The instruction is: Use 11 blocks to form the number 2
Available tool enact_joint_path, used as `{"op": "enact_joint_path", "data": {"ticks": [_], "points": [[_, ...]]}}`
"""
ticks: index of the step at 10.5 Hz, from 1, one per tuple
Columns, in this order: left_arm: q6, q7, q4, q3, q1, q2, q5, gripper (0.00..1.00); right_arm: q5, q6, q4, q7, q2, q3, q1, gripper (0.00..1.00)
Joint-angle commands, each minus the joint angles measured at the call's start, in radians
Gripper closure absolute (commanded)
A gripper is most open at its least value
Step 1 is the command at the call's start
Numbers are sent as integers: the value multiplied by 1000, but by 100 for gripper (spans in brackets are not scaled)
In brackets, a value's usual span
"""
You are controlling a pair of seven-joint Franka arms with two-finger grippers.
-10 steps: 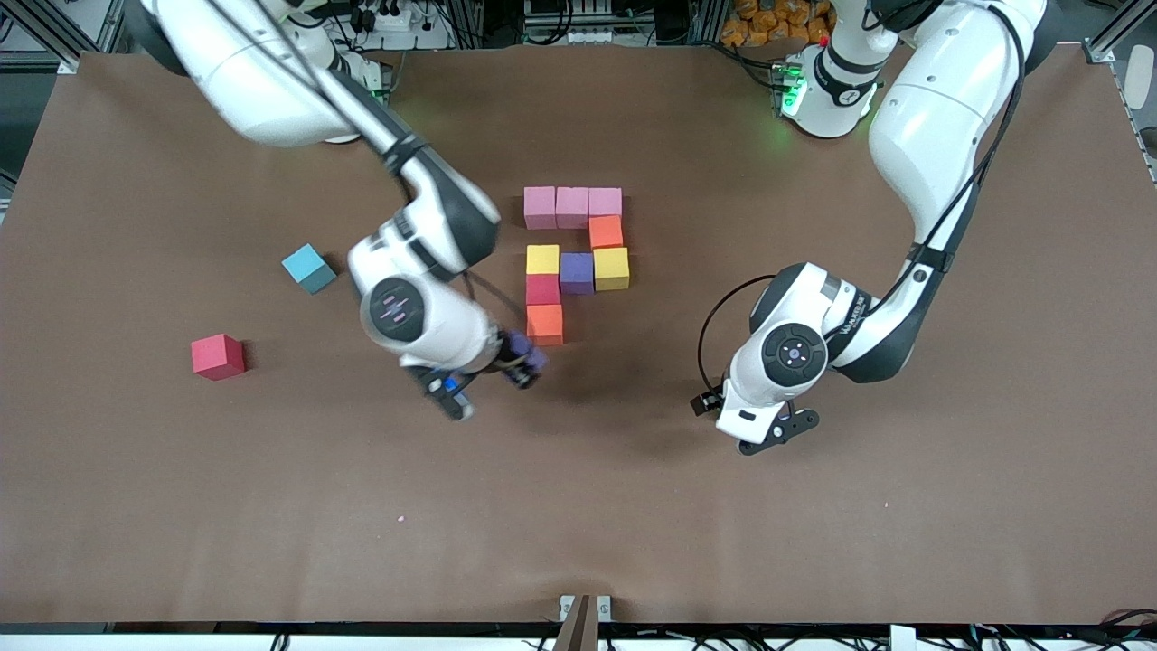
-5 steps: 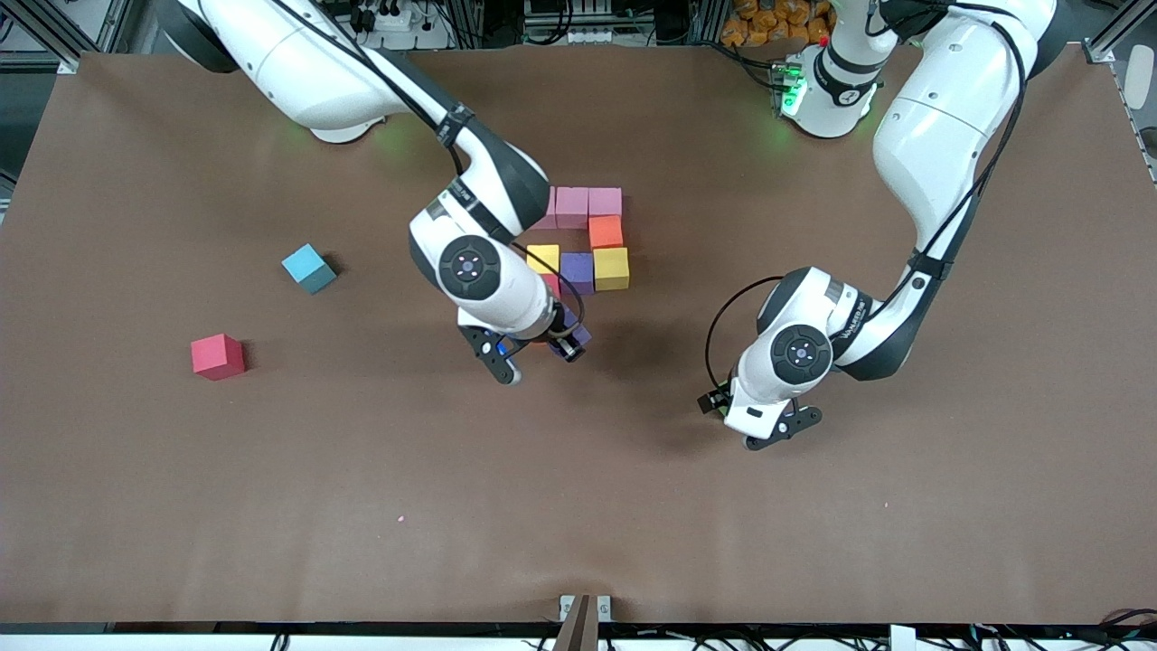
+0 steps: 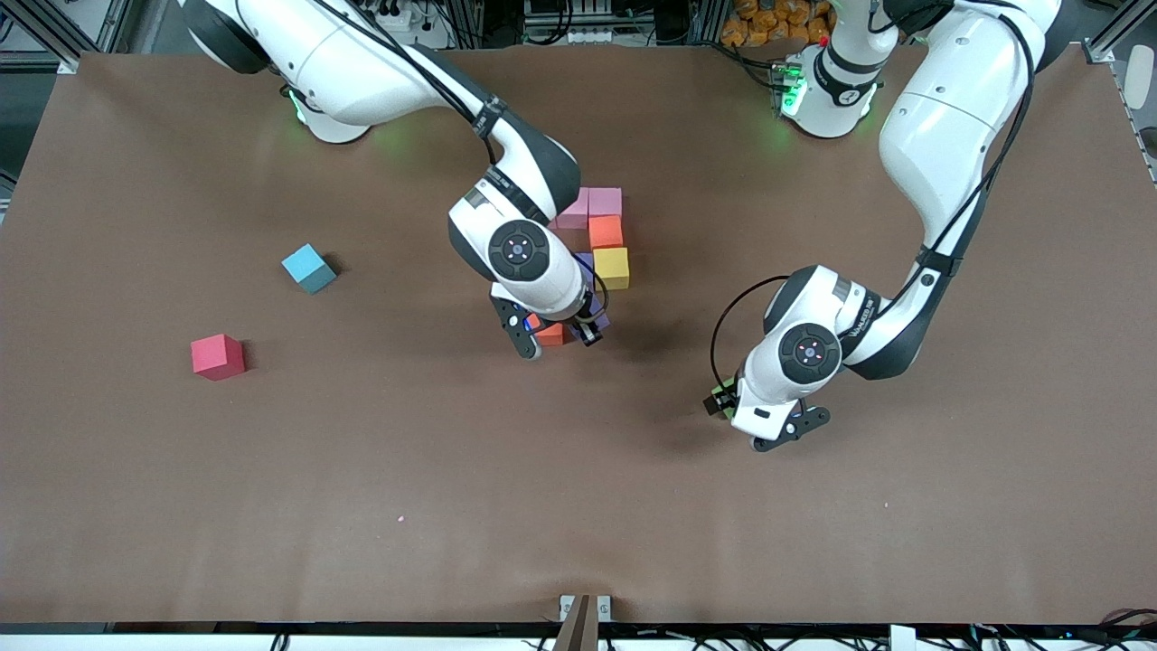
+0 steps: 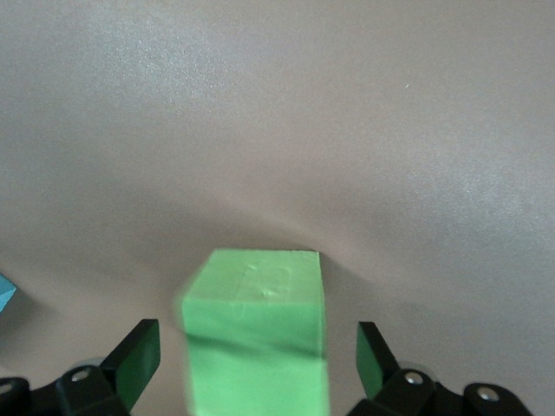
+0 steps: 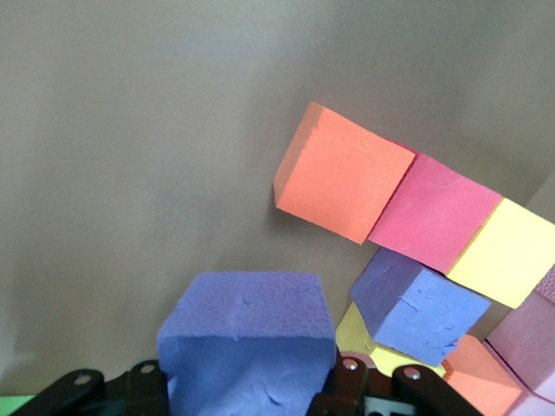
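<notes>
Right gripper (image 3: 562, 336) clamps purple block (image 5: 247, 351) over number 2 (image 3: 607, 242), probably for its bottom row | left gripper (image 4: 256, 364) waits, jaws spread astride green block (image 4: 257, 334)

Two purple cubes: one (image 5: 247, 347) gripped in the right gripper (image 3: 559, 339), one (image 5: 416, 303) just past its fingertips. Two orange cubes (image 5: 344, 173) (image 3: 606, 231). Two yellow cubes (image 5: 512, 251) (image 3: 611, 268). Two red cubes: one (image 5: 434, 212) ahead of the right gripper, one (image 3: 217, 355) well apart from both grippers. Two pink cubes (image 3: 605, 201) (image 3: 575, 212) show beside the right arm. One green cube (image 4: 256, 338) sits between the spread fingers of the left gripper (image 4: 256, 351). One light-blue cube (image 3: 308, 268).
</notes>
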Motion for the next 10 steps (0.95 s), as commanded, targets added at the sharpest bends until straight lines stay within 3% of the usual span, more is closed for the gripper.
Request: {"op": "enact_joint_path", "data": {"ticks": [1, 3, 6, 8, 10], "points": [[-10, 0, -27, -5, 9, -31, 21, 0, -16, 41, 15, 152, 38, -63, 71, 45], [-10, 3, -30, -5, 7, -21, 21, 0, -16, 84, 18, 227, 75, -121, 131, 45], [-1, 4, -28, -4, 1, 8, 22, 0, -22, 97, 18, 301, 100, -157, 172, 46], [0, 6, -28, -4, 1, 17, 21, 29, -33, 89, 13, 345, 100, -172, 185, 46], [7, -11, -28, -4, 3, 22, 18, 38, -60, 86, 9, 399, 100, -183, 185, 46]]}}
